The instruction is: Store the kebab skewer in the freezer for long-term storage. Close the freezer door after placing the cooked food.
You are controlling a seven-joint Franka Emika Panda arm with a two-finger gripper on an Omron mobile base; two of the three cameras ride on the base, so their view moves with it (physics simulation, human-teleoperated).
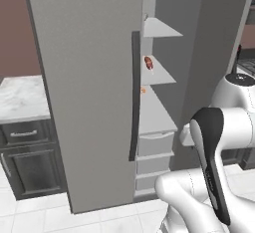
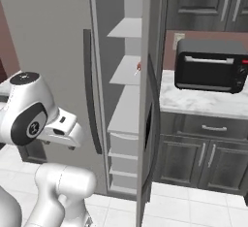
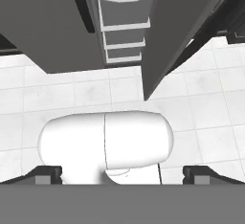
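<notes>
The fridge (image 1: pixel 89 77) fills the middle of both base views, tall and grey. Its plain door (image 1: pixel 79 92), with a long dark handle (image 1: pixel 134 97), stands on the left. The freezer door (image 2: pixel 147 124) hangs swung out on the right, edge-on in the right base view, with a dark panel (image 2: pixel 148 119) on its outer face. Between the two doors the freezer (image 1: pixel 157 107) is open, showing white shelves (image 1: pixel 159 28) above and stacked drawers (image 1: pixel 154 145) below.

The white arm (image 1: pixel 219 147) is folded close in front of the fridge, its dark-sided link angled down and its rounded joint high at the right of the left base view. The hand looks down at the tiled floor (image 3: pixel 72 89), with the drawer fronts and the foot of the open door at the top of its view. The gripper (image 3: pixel 122 176) is spread wide, one dark fingertip (image 3: pixel 45 174) near each lower corner of the hand view, nothing between them and nothing touched.

To the right, a black toaster oven (image 2: pixel 210 66) sits on a marble counter (image 2: pixel 203 102) over dark cabinets (image 2: pixel 198 153). Another marble-topped cabinet (image 1: pixel 25 127) stands left of the fridge.

The kebab skewer (image 1: pixel 148 62) lies on a middle freezer shelf, a small reddish-brown bit toward the shelf's back; a small orange speck (image 1: pixel 143 90) shows on the shelf below
</notes>
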